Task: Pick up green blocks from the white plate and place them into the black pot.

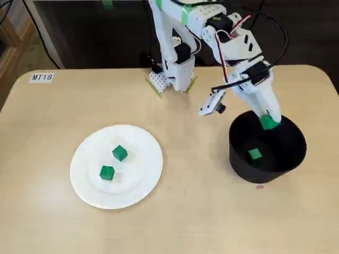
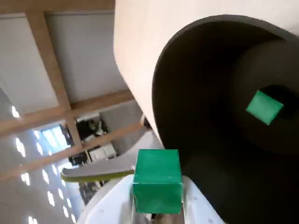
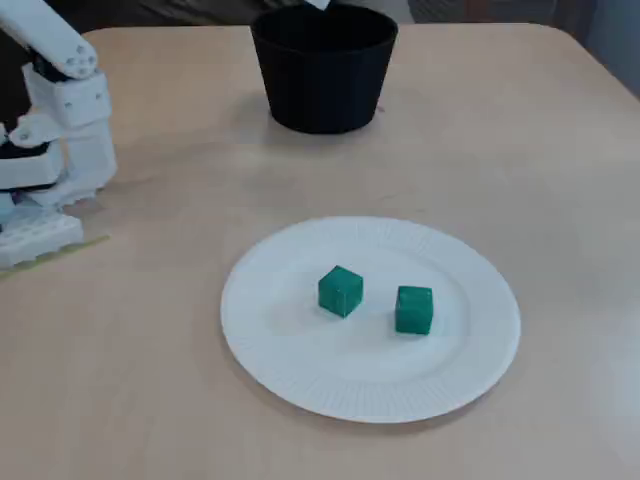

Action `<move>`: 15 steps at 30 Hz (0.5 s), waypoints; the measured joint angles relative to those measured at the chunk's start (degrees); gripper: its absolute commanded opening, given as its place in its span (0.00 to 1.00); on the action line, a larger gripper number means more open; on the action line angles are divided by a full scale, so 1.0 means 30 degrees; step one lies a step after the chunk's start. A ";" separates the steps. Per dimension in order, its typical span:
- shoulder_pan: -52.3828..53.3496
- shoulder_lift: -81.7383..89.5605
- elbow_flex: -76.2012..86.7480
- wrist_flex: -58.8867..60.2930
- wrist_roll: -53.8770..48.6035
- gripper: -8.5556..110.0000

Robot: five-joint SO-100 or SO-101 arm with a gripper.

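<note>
In a fixed view, the gripper (image 1: 268,119) is seen over the far rim of the black pot (image 1: 239,165), at the right of the table (image 1: 53,132). Its jaws are clamped on a held green block (image 1: 270,123), which is carried just above the pot's opening. In the wrist view, this held green block (image 2: 157,179) is shown pinched between the white fingers (image 2: 198,207) at the bottom edge, with the dark inner wall of the pot (image 2: 201,93) beyond it.

A second green block (image 1: 255,154) is seen lying on the pot's floor, and it is also visible deep inside the pot in the wrist view (image 2: 264,107).

The white plate (image 1: 137,180) is placed to the left of the pot, well apart from it. Two further blocks are left on it: a far plate block (image 1: 119,153) and a near plate block (image 1: 107,172), close together but not touching. In another fixed view, the plate (image 3: 300,370) is seen near the camera, with these two blocks (image 3: 341,291) (image 3: 414,309) side by side near its centre and the pot (image 3: 322,90) behind it.

The arm's white base (image 1: 172,74) is mounted at the far edge of the table. A label marked MT18 (image 1: 42,77) is stuck at the far left corner.
</note>
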 measured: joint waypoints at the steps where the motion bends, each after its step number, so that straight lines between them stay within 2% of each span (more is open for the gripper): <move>1: 0.0059 -0.0146 0.0059 0.0000 -0.0205 0.16; 3: 0.0088 -0.0146 0.0176 0.0000 -0.0732 0.26; 5: 0.0029 -0.0146 0.0176 0.0000 -0.1055 0.31; 10: 0.0586 -0.0146 0.0176 0.0850 -0.1699 0.33; 12: 0.0850 -0.0146 0.0176 0.1201 -0.1904 0.27; 15: 0.1230 -0.0146 0.0176 0.1523 -0.2021 0.08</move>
